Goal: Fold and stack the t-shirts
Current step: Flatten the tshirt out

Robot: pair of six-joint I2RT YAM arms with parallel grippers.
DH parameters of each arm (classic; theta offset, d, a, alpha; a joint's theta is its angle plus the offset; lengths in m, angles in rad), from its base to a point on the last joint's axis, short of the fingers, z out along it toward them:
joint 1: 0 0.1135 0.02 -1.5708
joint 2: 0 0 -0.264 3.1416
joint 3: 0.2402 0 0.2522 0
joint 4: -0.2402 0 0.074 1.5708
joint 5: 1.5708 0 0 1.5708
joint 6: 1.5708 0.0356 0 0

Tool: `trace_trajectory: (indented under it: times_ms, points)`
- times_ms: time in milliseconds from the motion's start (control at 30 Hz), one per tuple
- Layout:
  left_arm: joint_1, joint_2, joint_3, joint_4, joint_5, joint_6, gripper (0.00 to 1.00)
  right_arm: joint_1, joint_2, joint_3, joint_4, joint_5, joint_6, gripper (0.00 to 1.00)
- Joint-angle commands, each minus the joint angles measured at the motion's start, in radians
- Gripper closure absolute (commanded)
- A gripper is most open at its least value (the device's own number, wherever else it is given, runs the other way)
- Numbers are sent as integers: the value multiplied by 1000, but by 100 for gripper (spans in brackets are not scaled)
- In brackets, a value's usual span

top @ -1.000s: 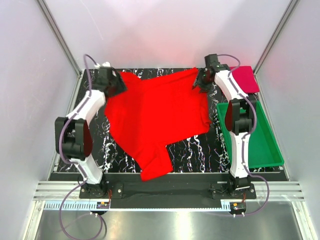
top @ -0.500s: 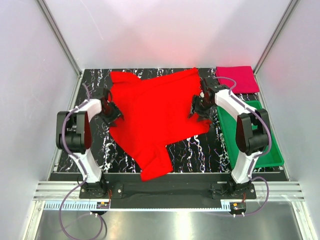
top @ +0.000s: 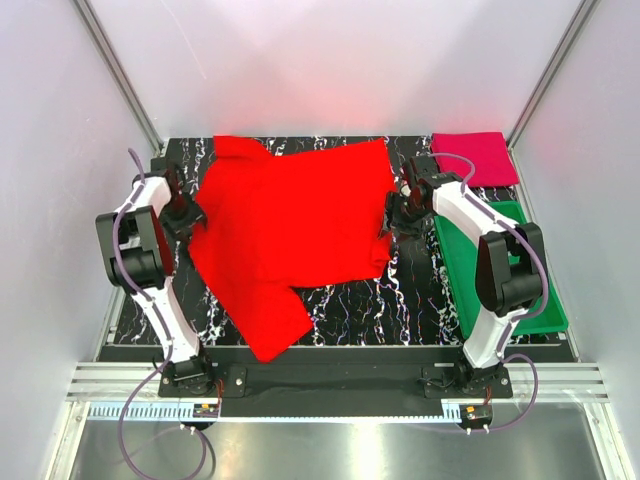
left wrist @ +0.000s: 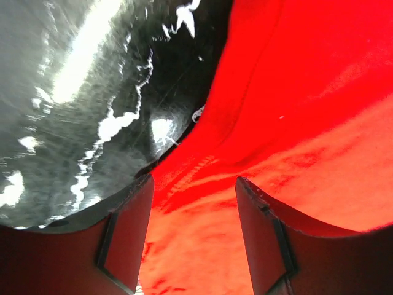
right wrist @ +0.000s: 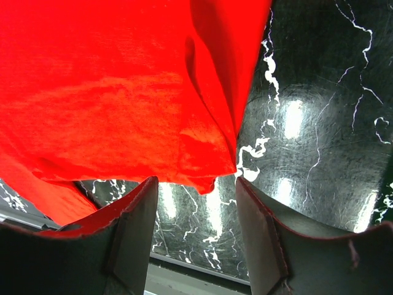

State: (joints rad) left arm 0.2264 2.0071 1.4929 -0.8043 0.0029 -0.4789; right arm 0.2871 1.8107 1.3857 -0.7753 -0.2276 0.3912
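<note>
The bright red t-shirt (top: 285, 225) lies spread open on the black marble table (top: 400, 300), one sleeve reaching toward the near edge. My left gripper (top: 185, 218) is at the shirt's left edge. In the left wrist view it (left wrist: 193, 184) is open, with red cloth (left wrist: 295, 123) lying between the jaws. My right gripper (top: 397, 218) is at the shirt's right edge. In the right wrist view it (right wrist: 195, 181) is open and empty, with the shirt's corner (right wrist: 110, 80) just past the fingertips. The crimson t-shirt (top: 475, 158) lies folded at the back right.
A green plastic tray (top: 500, 275) sits along the right side, next to the right arm. Metal frame posts and white walls enclose the table. Bare marble shows in front of the shirt, at the near right.
Both grippers came back from the shirt's far corners to its side edges. The red shirt has shifted left with the left gripper, and its right edge has drawn away from the tray.
</note>
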Motion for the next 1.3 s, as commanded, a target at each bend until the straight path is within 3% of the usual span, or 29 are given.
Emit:
trace_trajectory:
  times_ms: [0, 167, 367, 467, 533, 600, 767, 1267]
  points:
    - [-58, -111, 30, -55, 6, 91, 39, 0, 15, -8, -1, -18, -31, 39]
    - [-148, -289, -161, 3, 143, 27, 39, 0, -1, -89, 51, -76, -20, 36]
    - [-208, -467, -454, 152, 269, -79, 51, -5, 16, -137, 154, -93, 21, 46]
    - [-222, -544, -532, 178, 266, -89, 52, -19, 32, -151, 189, -114, 47, 50]
    - [-222, -565, -549, 178, 269, -89, 52, -25, 39, -160, 208, -130, 67, 59]
    - [-222, -568, -554, 172, 270, -79, 52, -29, 47, -163, 208, -134, 75, 60]
    - [-222, -581, -534, 166, 286, -84, 52, -29, 26, -185, 203, -102, 71, 51]
    - [-220, -561, -505, 163, 310, -92, 51, -42, 56, -209, 206, -79, 31, 51]
